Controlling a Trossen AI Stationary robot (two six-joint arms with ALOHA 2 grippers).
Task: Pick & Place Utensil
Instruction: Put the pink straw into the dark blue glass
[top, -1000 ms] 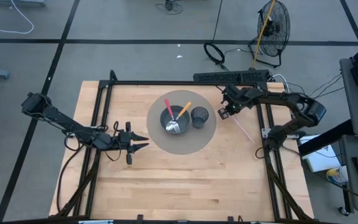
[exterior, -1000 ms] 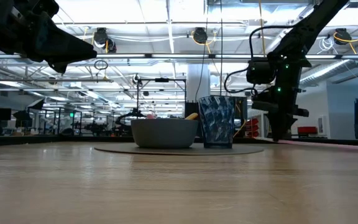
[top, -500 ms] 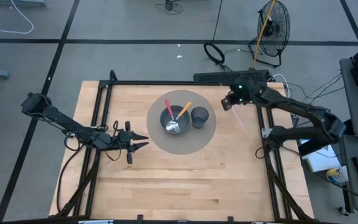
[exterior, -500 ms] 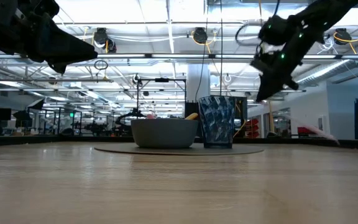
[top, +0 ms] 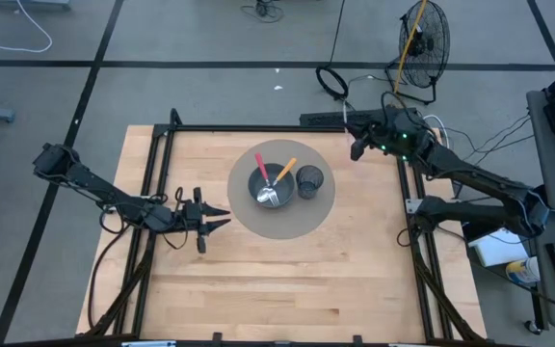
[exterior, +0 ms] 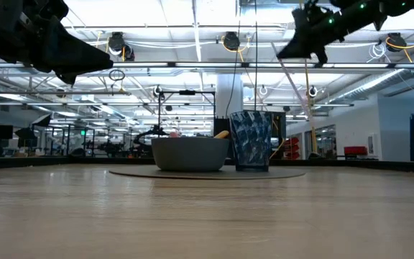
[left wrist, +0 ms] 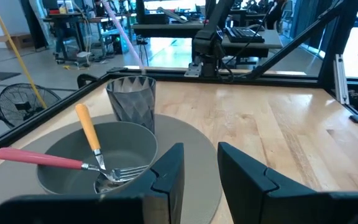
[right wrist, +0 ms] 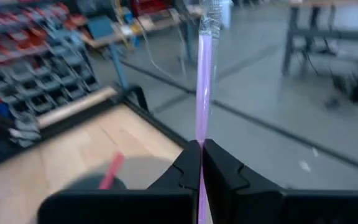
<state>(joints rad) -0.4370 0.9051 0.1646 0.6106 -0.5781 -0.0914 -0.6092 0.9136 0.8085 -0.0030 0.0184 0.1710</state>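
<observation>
A grey bowl (top: 258, 189) (exterior: 189, 153) (left wrist: 55, 177) stands on a round grey mat (top: 282, 220) and holds a red-handled fork (left wrist: 39, 158) and an orange-handled fork (left wrist: 89, 134). A dark ribbed cup (top: 308, 180) (exterior: 251, 140) (left wrist: 131, 99) stands beside the bowl on the mat. My right gripper (top: 357, 146) (exterior: 282, 52) (right wrist: 201, 150) is high near the table's far edge, shut on a thin pale-pink utensil (right wrist: 203, 74) (exterior: 286, 75). My left gripper (top: 222, 220) (left wrist: 199, 167) hovers open just left of the mat. My right gripper pinches the thin pink utensil's shaft (right wrist: 200, 134) between its two fingers. The shaft runs on straight ahead past the fingertips. In the low view it slants down below the gripper, lifted clear of the table, above and behind the cup.
Black frame rails (top: 258, 128) border the wooden table. A power strip (top: 359, 118) and cables lie at the far edge, and a floor fan (top: 422, 43) stands beyond it. Bare wood (top: 287, 280) fills the near half of the table.
My right gripper has risen from table height to well above the cup, moved toward the far edge and tipped. The pink utensil, which lay on the table right of the mat, has come up with it and hangs clear.
</observation>
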